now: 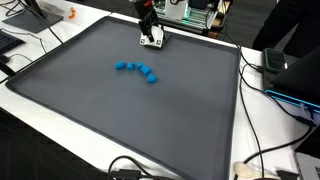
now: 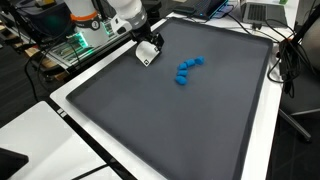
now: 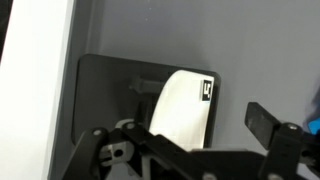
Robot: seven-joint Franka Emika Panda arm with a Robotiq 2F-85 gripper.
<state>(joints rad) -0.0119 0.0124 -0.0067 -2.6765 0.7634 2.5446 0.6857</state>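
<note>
1. Here, at the near edge of the white table (image 1: pixel 55 135), loose black cables (image 1: pixel 128 168) lie just off the dark grey rectangular mat (image 1: pixel 80 110) that covers most of the tabletop.
2. Toward the middle of the mat lies a curved row of small blue rounded pieces (image 1: pixel 136 69), touching one another. Both exterior views show it (image 2: pixel 187 70), with nothing standing between it and the arm.
3. Beyond it, close to the far edge of the mat, the black gripper (image 1: pixel 152 40) hangs low over the surface, near the blue row but apart from it.
4. A white flat piece (image 2: pixel 146 58) sits at its tips. The jaws are wide open, not clamped on it.
5. The wrist view shows a small black mark on this white piece (image 3: pixel 185 105), a darker rectangle under it, and one black finger (image 3: pixel 268 122) off to its side.
6. Only the exterior views show what lies past the far edge: green-lit electronics (image 1: pixel 195 12) behind the arm, and an orange object (image 1: pixel 70 14) towards the far corner.
</note>
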